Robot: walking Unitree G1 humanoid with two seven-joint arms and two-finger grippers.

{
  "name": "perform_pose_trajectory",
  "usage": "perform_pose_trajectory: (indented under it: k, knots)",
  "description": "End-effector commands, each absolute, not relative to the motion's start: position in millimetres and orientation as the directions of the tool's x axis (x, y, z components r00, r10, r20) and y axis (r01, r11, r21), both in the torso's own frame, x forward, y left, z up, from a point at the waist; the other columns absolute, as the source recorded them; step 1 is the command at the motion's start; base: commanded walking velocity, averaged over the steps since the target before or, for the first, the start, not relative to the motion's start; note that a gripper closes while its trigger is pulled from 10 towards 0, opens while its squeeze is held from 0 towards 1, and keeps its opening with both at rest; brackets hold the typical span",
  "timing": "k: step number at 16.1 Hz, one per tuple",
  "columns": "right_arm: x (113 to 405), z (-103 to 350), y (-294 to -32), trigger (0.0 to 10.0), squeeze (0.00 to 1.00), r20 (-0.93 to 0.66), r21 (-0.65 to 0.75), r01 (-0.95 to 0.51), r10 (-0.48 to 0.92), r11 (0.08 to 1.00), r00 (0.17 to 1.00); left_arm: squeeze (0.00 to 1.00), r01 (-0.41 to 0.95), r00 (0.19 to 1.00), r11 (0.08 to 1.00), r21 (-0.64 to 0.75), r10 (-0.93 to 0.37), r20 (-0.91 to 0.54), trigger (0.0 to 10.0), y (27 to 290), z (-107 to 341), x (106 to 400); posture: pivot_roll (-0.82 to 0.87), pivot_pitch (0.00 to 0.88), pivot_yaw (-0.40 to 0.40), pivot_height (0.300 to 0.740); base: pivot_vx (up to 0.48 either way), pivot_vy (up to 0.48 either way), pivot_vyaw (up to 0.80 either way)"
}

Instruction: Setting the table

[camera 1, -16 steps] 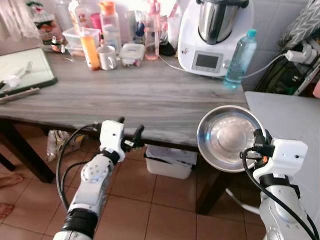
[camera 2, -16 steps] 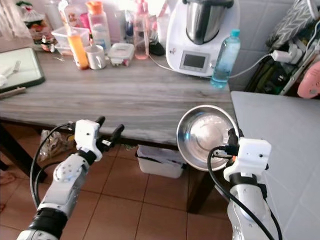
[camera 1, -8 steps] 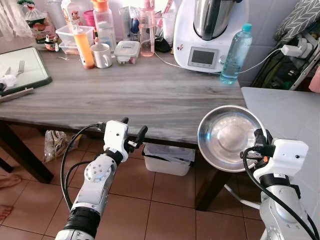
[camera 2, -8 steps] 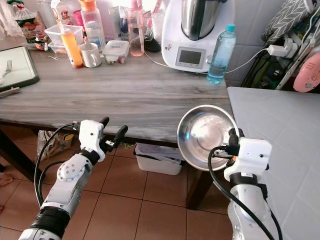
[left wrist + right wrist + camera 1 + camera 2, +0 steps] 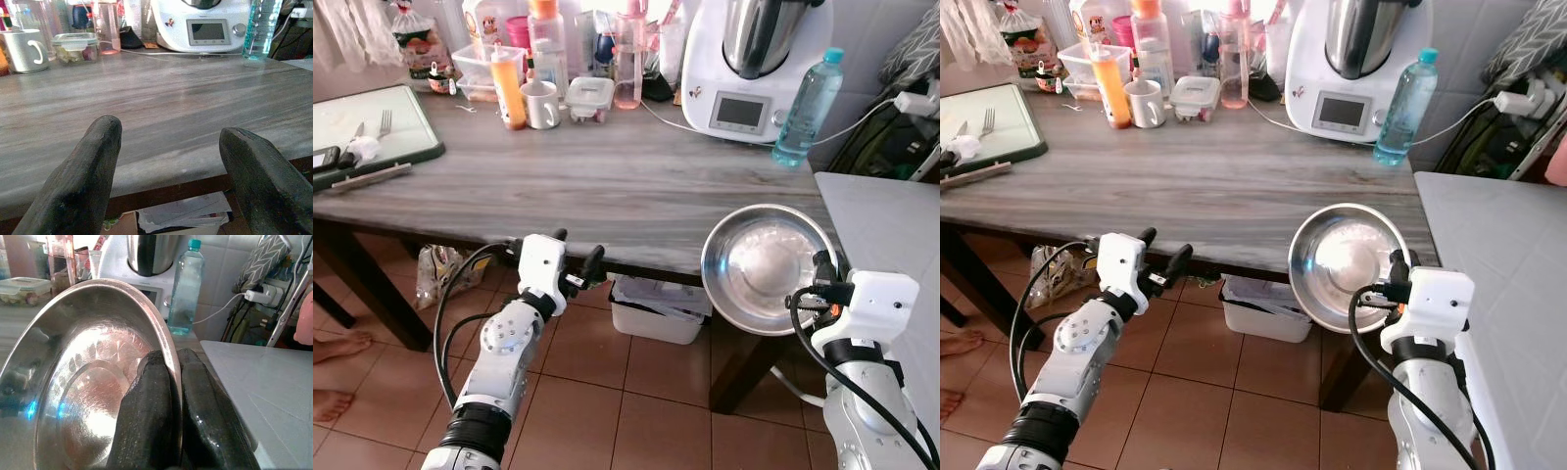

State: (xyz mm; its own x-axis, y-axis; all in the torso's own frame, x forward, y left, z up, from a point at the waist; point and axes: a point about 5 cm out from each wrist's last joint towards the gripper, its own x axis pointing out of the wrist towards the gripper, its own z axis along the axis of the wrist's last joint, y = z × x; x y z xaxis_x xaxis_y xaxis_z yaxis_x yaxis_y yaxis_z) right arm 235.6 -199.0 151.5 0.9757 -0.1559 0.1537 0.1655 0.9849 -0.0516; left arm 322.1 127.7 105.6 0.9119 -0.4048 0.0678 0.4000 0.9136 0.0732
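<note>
My right gripper (image 5: pixel 829 273) is shut on the rim of a round steel bowl (image 5: pixel 764 266), held tilted in the air just off the grey wooden table's (image 5: pixel 607 186) near right corner. In the right wrist view the two black fingers (image 5: pixel 159 396) pinch the steel bowl's (image 5: pixel 83 387) edge between them. My left gripper (image 5: pixel 576 256) stands open with nothing between its fingers, just above and in front of the table's front edge. In the left wrist view the open fingers (image 5: pixel 93 161) frame the table top (image 5: pixel 156 98).
Along the table's back stand a white kitchen machine (image 5: pixel 754 69), a water bottle (image 5: pixel 811 106), a mug (image 5: pixel 544 103), a food box (image 5: pixel 588 98) and several bottles. A green-edged board with a fork (image 5: pixel 372 122) lies at far left. A white bin (image 5: pixel 661 308) sits under the table. A grey counter (image 5: pixel 891 225) is at right.
The whole picture has shifted a little, so the camera moved. Both arms keep their poses; the bowl stays in my right gripper.
</note>
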Motion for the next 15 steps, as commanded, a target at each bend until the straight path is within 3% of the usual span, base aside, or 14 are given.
perform_pose_trajectory:
  k: [1, 15]
  knots:
    - [235.2, 154.4, -199.2, 10.0, 0.0, 0.167, -0.049, 0.175, -0.164, 0.983, 0.972, 0.0, 0.414, 0.907, 0.906, 0.085, -0.419, 0.045, 10.0, 127.1, 103.4, 322.3, 0.07, 0.058, -0.024, 0.74, 0.0, 0.315, 0.0]
    - [234.3, 153.5, -198.9, 10.0, 0.0, 0.169, -0.042, 0.187, -0.178, 0.981, 0.969, 0.0, 0.427, 0.902, 0.899, 0.095, -0.432, 0.029, 10.0, 127.0, 102.0, 322.5, 0.07, 0.064, -0.011, 0.74, 0.0, 0.339, 0.0]
